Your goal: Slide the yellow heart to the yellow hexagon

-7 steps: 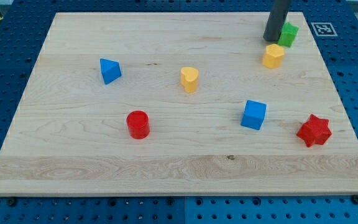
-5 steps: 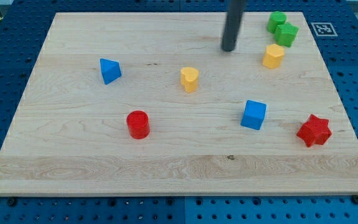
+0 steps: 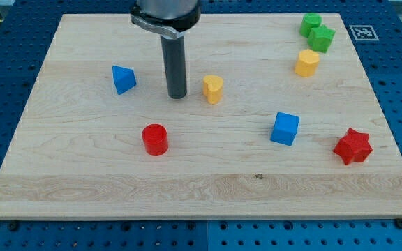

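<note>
The yellow heart (image 3: 213, 88) lies near the middle of the wooden board (image 3: 201, 188). The yellow hexagon (image 3: 307, 62) lies toward the view's upper right, well to the right of the heart. My tip (image 3: 178, 95) rests on the board just left of the yellow heart, with a small gap between them. The rod rises straight up from the tip to the arm's dark end at the view's top.
A blue triangular block (image 3: 123, 79) lies left of my tip. A red cylinder (image 3: 155, 139) lies below it. A blue cube (image 3: 285, 128) and a red star (image 3: 352, 146) lie at the lower right. Two green blocks (image 3: 317, 31) sit above the hexagon.
My tip has moved from the upper right, beside the green blocks, leftward and down across the board to the left side of the yellow heart. No block has moved.
</note>
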Tool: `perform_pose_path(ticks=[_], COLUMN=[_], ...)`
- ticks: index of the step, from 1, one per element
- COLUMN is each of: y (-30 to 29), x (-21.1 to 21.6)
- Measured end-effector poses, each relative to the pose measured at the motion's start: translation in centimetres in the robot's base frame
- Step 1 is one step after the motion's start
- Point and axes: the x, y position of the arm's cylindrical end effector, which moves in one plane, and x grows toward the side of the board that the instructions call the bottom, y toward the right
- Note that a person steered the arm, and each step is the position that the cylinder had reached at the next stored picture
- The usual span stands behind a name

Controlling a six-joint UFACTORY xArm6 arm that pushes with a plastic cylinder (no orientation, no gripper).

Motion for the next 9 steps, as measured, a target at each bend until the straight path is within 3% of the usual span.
perform_pose_path(ticks=[4,7,9], y=[9.8,18.5,24.3], x=[0.0,-3.7,-4.0])
